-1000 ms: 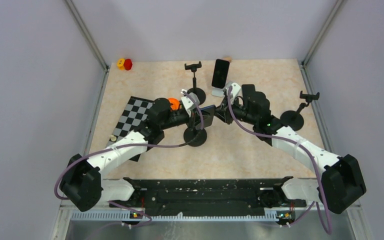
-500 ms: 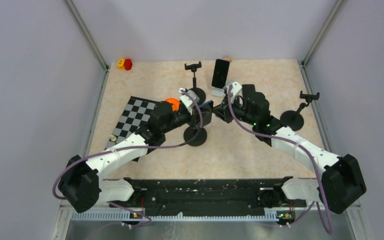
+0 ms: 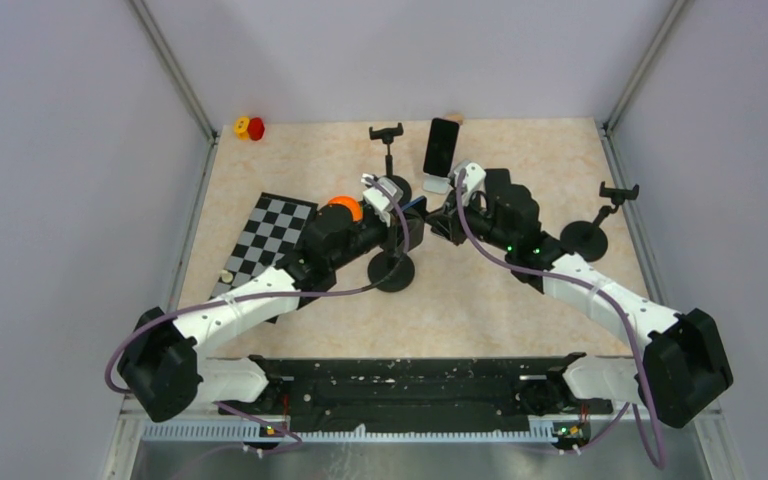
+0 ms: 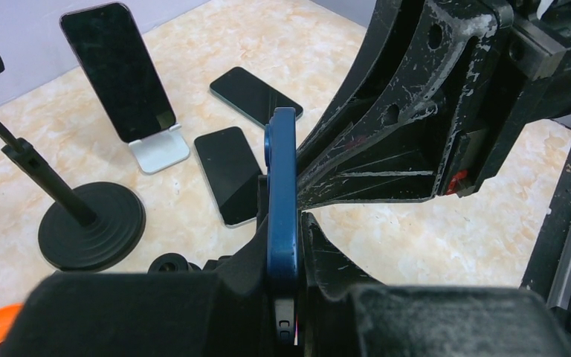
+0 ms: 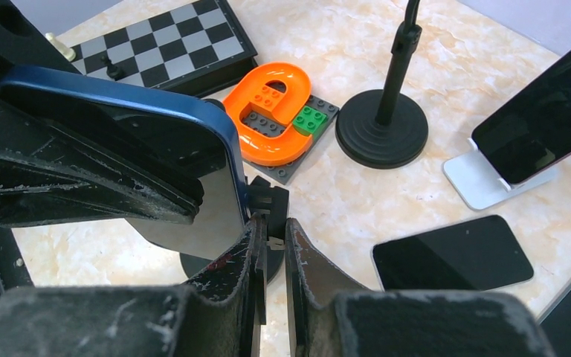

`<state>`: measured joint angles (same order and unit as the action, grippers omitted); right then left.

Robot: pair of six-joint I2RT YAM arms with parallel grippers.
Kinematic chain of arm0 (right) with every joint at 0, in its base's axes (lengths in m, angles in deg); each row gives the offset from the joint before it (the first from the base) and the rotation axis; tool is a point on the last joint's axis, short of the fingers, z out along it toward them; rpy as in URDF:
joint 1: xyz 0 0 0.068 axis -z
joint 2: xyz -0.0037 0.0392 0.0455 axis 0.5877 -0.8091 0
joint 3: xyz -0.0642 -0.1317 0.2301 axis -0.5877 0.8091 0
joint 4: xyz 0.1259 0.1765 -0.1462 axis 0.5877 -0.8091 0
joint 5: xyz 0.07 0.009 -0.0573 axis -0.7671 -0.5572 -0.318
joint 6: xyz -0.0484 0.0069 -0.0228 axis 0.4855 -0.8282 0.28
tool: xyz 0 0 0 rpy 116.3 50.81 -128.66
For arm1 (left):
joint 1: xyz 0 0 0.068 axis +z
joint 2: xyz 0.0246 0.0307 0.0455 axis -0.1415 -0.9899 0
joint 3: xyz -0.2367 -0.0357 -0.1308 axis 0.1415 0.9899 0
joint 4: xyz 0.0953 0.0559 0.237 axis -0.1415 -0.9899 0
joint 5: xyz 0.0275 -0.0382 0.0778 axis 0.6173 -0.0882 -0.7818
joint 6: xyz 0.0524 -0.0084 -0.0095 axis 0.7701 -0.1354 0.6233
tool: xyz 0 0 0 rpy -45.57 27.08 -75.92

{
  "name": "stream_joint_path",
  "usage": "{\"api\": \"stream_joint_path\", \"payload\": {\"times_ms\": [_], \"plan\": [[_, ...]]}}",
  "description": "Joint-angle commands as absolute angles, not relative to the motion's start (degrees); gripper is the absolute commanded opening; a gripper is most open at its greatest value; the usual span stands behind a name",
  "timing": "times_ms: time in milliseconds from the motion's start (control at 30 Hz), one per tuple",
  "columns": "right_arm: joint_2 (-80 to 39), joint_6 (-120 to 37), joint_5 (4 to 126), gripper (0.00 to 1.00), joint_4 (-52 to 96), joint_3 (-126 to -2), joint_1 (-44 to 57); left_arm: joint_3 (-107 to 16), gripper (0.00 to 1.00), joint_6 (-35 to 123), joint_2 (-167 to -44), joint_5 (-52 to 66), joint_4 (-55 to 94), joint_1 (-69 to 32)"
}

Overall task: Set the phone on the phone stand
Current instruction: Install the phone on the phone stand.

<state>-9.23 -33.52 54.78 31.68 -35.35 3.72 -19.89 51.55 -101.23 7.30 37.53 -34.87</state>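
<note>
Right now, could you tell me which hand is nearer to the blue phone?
Left. The left hand grips the blue phone on edge; the right hand is close beside it, pinching the stand's clamp.

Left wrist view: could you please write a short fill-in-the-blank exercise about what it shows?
1. The left fingers are shut on a phone whose case is ___.
2. Behind it, ___ dark phones lie flat on the table.
3. A third phone leans on a ___ stand.

Missing words: blue; two; white.
</note>
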Motion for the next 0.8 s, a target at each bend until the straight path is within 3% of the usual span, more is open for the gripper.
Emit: {"api": "stream_joint_path", "payload": {"times_ms": [0,333,767], "plan": [[-6.16,-29.81,60.32,0.00,33.15,-33.33,6.75,-19.36,0.00,51.83,-101.95,-0.63,27.96,-33.44],[-6.59,-28.88,49.44,0.00,33.48,-33.45,5.23,-19.21,0.00,53.06,-103.24,0.16,29.93,-33.45],[-7.56,-27.46,43.91,0.16,32.22,-34.30,2.96,-18.89,0.00,56.52,-103.63,1.24,31.16,-33.52]]}}
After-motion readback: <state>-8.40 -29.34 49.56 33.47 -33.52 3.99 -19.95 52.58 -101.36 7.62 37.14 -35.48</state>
